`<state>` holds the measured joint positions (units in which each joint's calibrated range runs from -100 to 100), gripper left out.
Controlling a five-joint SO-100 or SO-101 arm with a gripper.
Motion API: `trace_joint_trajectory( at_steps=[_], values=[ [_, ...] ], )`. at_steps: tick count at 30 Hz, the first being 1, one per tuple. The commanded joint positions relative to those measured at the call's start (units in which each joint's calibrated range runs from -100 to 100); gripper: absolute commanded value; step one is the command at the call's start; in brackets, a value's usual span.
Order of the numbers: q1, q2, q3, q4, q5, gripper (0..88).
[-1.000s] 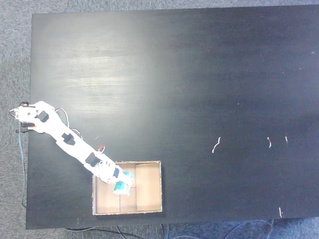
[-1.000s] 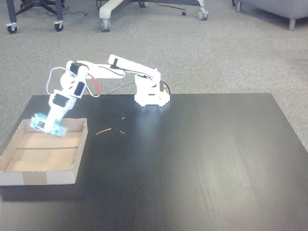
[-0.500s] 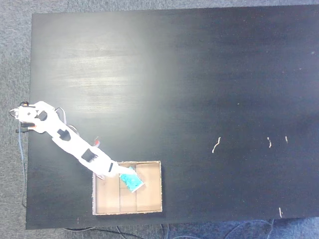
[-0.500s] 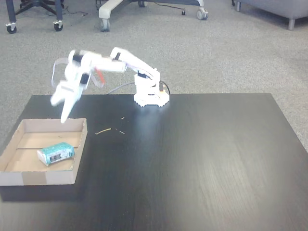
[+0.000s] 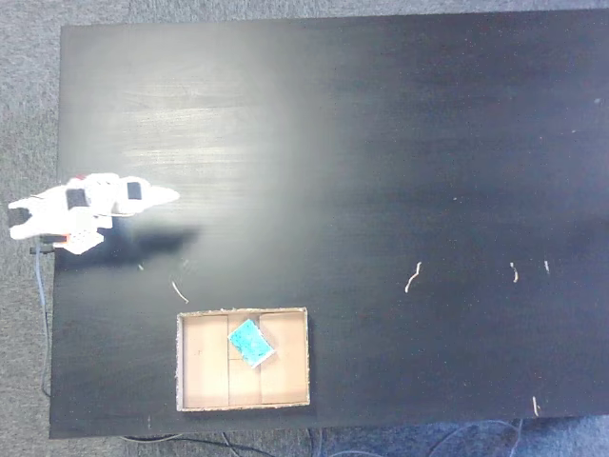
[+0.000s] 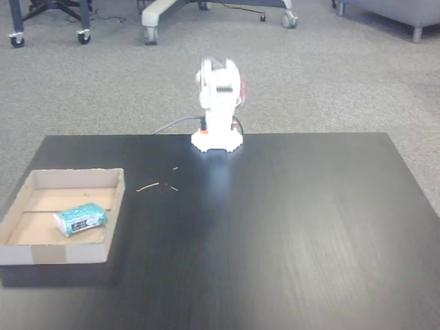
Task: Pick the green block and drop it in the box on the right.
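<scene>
The gripper (image 5: 169, 196) pointed out over the black table (image 5: 400, 143) in a fixed view from above, its white tip narrowing to a point; whether the jaws were spread or pressed together could not be told, and nothing showed between them. Behind it the white arm (image 5: 76, 205) was folded back over its base at the table's left edge in that view, casting a dark shadow just below itself. In the other fixed view the arm (image 6: 218, 103) stood bunched upright on its base at the far edge of the table, blurred, with a grey cable trailing off to the left.

The green block (image 5: 250, 343) lay flat on the floor of the box (image 5: 285, 395), turned at an angle, near the middle and towards the upper wall in the view from above. In the low fixed view the green block (image 6: 80, 219) rested on its side in the box (image 6: 55, 253), teal with a whitish label, apart from the walls. The tan cardboard box sat by the table's left edge in that view, well apart from the arm.

A few pale scraps (image 5: 412, 277) lay scattered on the tabletop, and one small sliver (image 6: 147, 186) rested just beside the box's far right corner.
</scene>
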<state>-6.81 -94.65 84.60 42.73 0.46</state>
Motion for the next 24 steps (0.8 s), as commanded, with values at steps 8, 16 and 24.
trace_joint_trajectory(
  at_steps=[8, 16, 24],
  values=[
    [-5.37, -3.23, 15.40, 4.67, -0.39, 0.1],
    [-0.77, -3.40, 15.40, 5.16, -3.96, 0.2],
    [-1.69, -3.40, 15.40, 4.83, -1.42, 0.2]
  ],
)
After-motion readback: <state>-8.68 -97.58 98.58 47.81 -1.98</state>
